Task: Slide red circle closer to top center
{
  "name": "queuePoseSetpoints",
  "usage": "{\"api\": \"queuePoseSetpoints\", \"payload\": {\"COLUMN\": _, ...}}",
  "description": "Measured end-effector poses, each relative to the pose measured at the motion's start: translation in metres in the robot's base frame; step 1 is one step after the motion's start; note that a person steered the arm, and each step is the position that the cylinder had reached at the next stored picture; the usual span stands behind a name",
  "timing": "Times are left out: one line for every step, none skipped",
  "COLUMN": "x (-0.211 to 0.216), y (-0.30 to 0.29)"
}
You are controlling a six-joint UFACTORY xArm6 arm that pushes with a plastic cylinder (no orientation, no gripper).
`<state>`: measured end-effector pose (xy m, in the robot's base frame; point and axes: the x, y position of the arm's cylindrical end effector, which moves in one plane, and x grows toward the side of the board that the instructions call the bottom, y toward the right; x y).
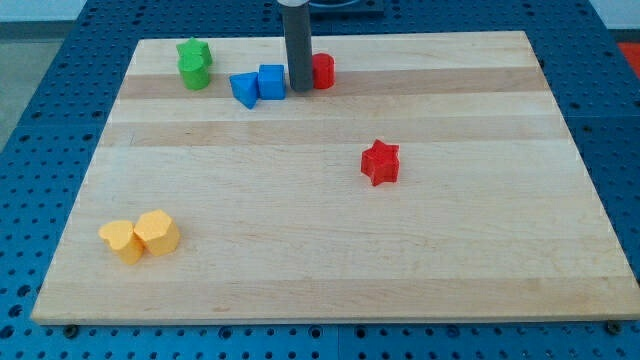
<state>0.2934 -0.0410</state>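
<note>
Wooden board (330,250): my tip (299,89) stands upright, touching the red circle's (324,70) left side; no pincer shows.

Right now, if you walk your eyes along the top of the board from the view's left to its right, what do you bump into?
Green blocks → blue blocks → my tip → red circle, right beside the tip.

Tool tip (300,89) between cube (272,81), circle (323,71).
</note>
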Motion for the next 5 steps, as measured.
{"api": "queuePoseSetpoints", "payload": {"x": -0.007, "y": 0.005}}
{"api": "queuePoseSetpoints", "payload": {"x": -0.011, "y": 0.009}}
{"api": "queuePoseSetpoints", "payload": {"x": -0.02, "y": 0.018}}
{"api": "queuePoseSetpoints", "payload": {"x": -0.031, "y": 0.03}}
{"api": "queuePoseSetpoints", "payload": {"x": -0.034, "y": 0.04}}
